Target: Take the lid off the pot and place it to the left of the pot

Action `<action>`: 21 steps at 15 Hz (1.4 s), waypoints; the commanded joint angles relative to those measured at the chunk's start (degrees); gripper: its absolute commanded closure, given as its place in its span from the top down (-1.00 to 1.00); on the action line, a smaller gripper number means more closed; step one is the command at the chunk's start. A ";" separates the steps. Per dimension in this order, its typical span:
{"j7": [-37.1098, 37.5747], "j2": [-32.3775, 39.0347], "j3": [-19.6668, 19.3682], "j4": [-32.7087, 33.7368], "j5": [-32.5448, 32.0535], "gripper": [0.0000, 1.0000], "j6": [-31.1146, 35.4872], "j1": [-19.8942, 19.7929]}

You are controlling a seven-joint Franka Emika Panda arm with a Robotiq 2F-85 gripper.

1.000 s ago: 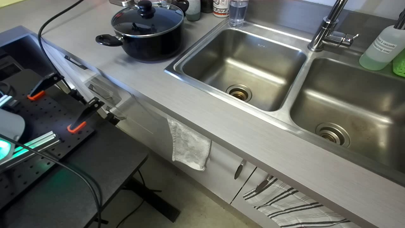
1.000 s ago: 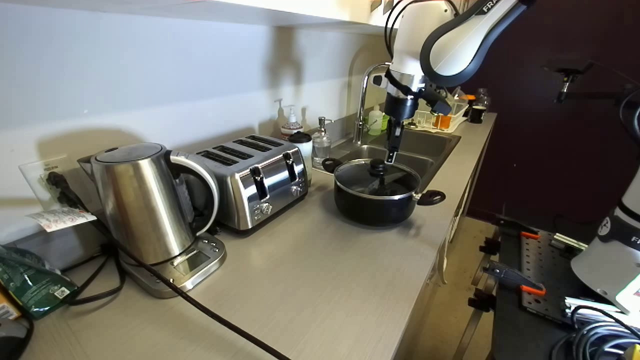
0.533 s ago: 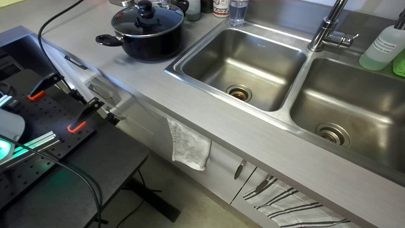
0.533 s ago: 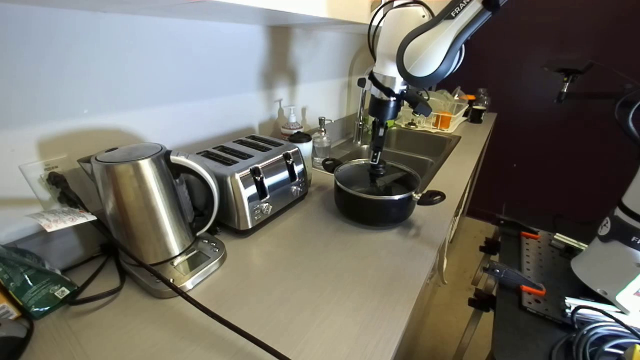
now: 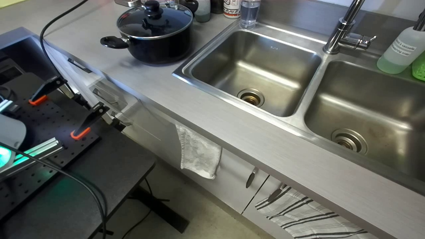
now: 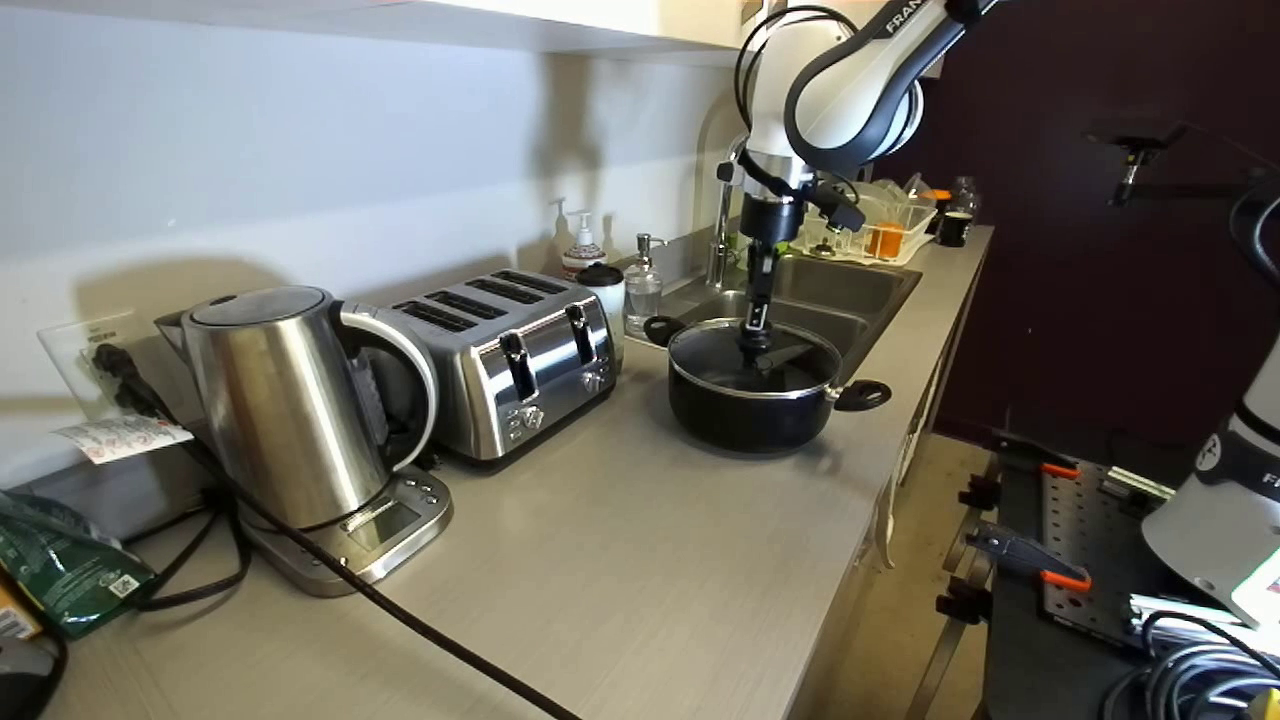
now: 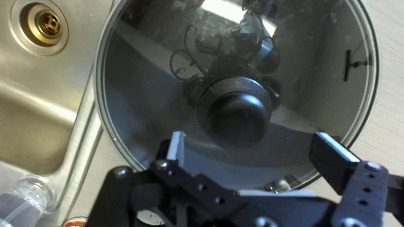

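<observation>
The black pot point(image 5: 159, 49) stands on the counter beside the sink, and it also shows in an exterior view point(image 6: 750, 420). The round glass lid point(image 5: 132, 23) lies on the pot, with its metal rim and black knob upright; the lid also shows in an exterior view point(image 6: 700, 355) and the wrist view point(image 7: 142, 126). My gripper point(image 6: 757, 328) points down at the knob from just above. In the wrist view my gripper point(image 7: 254, 148) is open and empty, with fingers wide apart and the knob point(image 7: 240, 118) ahead between them. Contact with the knob cannot be told.
A steel double sink point(image 5: 212, 93) with a tap point(image 5: 345, 30) adjoins the pot. A toaster point(image 6: 520, 370), a kettle point(image 6: 290, 410) and a white cup point(image 6: 605, 290) stand along the wall. A black cable point(image 6: 430, 630) crosses the counter. A pot handle point(image 6: 862, 395) sticks out toward the counter edge.
In an exterior view my gripper has moved left over the lid's knob, then slightly lower. Its reflection in the glass has shifted. The pot and lid have not moved.
</observation>
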 commanded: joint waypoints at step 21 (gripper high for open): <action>0.51 3.34 0.76 3.17 -0.51 -0.38 -3.74 -1.61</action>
